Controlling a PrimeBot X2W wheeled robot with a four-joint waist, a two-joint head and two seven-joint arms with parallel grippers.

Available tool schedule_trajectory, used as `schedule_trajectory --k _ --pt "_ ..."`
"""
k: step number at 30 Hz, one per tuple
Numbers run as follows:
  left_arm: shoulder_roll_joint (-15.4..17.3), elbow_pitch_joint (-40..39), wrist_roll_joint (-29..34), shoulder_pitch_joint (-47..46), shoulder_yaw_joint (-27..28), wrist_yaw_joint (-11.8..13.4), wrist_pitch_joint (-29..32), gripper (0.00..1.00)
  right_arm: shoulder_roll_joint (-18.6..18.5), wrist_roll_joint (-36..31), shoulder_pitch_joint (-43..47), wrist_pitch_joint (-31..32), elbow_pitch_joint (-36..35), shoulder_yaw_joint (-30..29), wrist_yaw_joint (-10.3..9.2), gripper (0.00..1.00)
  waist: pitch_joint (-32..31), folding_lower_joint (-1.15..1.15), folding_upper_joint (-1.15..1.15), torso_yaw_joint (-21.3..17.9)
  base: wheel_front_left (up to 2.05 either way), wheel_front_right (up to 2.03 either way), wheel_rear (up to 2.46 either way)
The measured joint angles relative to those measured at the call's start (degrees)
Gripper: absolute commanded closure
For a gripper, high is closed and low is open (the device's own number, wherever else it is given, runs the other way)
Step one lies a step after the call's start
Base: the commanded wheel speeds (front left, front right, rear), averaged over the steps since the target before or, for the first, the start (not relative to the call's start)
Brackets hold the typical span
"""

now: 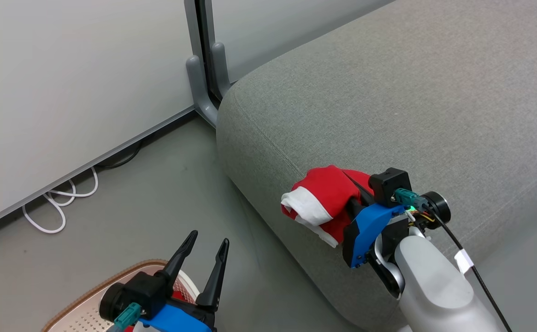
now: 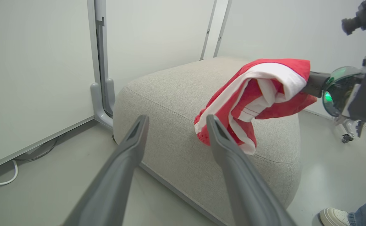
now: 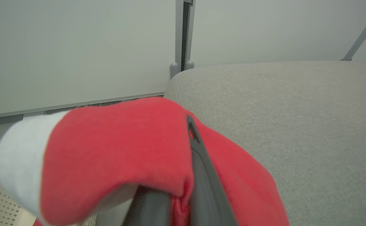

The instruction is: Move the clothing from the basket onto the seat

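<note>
- Right gripper (image 1: 353,196), fingers pinched on a red garment (image 1: 326,193) with white bands; cloth draped over and past the fingertips, hanging below them.
- Seat (image 1: 388,101), grey, directly beneath and ahead of the right gripper; garment's lower hem at the rounded front edge, contact not discernible.
- Left gripper (image 1: 209,240), fingers spread apart, empty, above the floor (image 1: 125,193).
- Basket (image 1: 127,271), just behind and below the left gripper; slip of red inside, beside the wrist.
</note>
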Motion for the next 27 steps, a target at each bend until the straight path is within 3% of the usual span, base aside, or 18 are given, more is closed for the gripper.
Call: schedule_trajectory --k 9,20,24,27 --pt "1.42 -0.14 0.13 -1.58 -1.38 0.00 0.00 0.00 -1.09 1.68 -4.44 3.36 1.11 -2.57 0.01 1.00 2.69 0.00 0.00 0.77 0.00 0.00 0.00" --pt "5.64 -2.72 0.29 -10.12 -7.24 0.00 0.00 0.00 -16.59 4.21 -20.95 5.03 3.47 -13.69 0.00 1.00 13.26 0.01 0.00 6.88 0.00 0.00 0.00" --pt "8.16 -4.20 0.27 -13.47 -9.88 -0.01 0.00 0.00 -22.29 3.47 -24.80 3.04 5.12 -21.47 0.00 1.00 19.54 0.01 0.00 9.93 0.00 0.00 0.00" --pt "9.55 -5.05 0.30 -15.71 -11.33 -0.01 0.00 0.00 -24.21 2.18 -25.84 0.48 5.67 -26.47 0.01 1.00 23.22 0.01 0.00 11.78 0.00 0.00 0.00"
